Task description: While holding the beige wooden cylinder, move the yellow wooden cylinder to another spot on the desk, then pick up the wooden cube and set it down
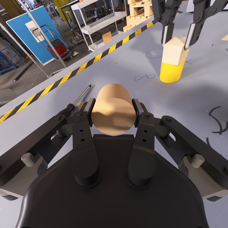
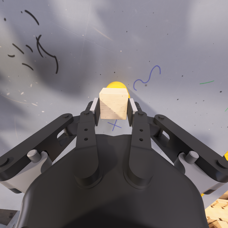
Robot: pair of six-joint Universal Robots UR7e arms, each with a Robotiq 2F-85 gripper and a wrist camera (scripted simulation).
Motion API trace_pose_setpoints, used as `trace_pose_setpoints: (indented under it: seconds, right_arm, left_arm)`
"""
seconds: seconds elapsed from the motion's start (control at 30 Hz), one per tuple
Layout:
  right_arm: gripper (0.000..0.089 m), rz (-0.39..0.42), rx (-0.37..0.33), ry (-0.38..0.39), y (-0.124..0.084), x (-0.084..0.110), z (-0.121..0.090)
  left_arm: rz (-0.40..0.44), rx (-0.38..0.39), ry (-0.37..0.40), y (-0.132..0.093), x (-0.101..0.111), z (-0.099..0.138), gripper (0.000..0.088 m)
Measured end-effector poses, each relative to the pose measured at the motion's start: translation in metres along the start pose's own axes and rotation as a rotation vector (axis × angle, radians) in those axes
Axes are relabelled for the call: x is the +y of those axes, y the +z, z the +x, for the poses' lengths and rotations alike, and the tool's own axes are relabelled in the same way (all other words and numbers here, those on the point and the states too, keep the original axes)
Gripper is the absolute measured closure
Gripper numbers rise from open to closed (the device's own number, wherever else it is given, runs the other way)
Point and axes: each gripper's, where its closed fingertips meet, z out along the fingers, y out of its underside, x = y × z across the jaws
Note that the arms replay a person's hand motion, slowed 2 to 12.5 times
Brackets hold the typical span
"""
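My left gripper (image 1: 113,111) is shut on the beige wooden cylinder (image 1: 113,114), gripping it by its sides just above the grey desk (image 1: 135,69). The yellow wooden cylinder (image 1: 170,72) stands upright on the desk at the far right. The pale wooden cube (image 1: 174,51) sits right on top of it. My right gripper (image 1: 176,43) comes down from above, its pads against two opposite sides of the cube. In the right wrist view, the cube (image 2: 113,104) fills the gap of the right gripper (image 2: 113,109). The yellow cylinder (image 2: 116,85) peeks out beyond it.
A screwdriver (image 1: 81,96) lies on the desk just left of my left gripper. The desk's far edge carries a yellow-and-black stripe (image 1: 79,69); beyond it are shelves and wooden pallets (image 1: 138,11). Pen scribbles mark the desk surface (image 2: 46,54).
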Motion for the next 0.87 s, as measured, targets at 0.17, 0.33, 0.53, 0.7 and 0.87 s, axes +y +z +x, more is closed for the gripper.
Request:
trace_pose_setpoints:
  seconds: [0.17,0.33,0.53,0.7,0.87]
  right_arm:
    - [0.0509,-0.001,0.003,-0.007,0.0001,0.0006,0.0001]
    - [0.0509,0.009,0.006,-0.014,0.0002,0.0007,0.0001]
    - [0.0509,0.016,0.008,-0.026,0.0004,0.0002,0.0]
    - [0.0509,0.016,0.011,-0.036,0.0005,-0.0003,0.0]
    - [0.0509,0.013,0.011,-0.039,0.0004,-0.0004,-0.0001]
  left_arm:
    - [-0.001,0.001,0.0,0.0003,0.0004,0.0003,0.0373]
    - [-0.003,0.002,0.001,0.0007,0.0008,0.0006,0.0373]
    - [-0.006,0.005,0.001,0.0013,0.0014,0.0015,0.0373]
    - [-0.009,0.006,0.004,0.0018,0.0019,0.002,0.0373]
    - [-0.009,0.006,0.005,0.0019,0.0019,0.0021,0.0373]
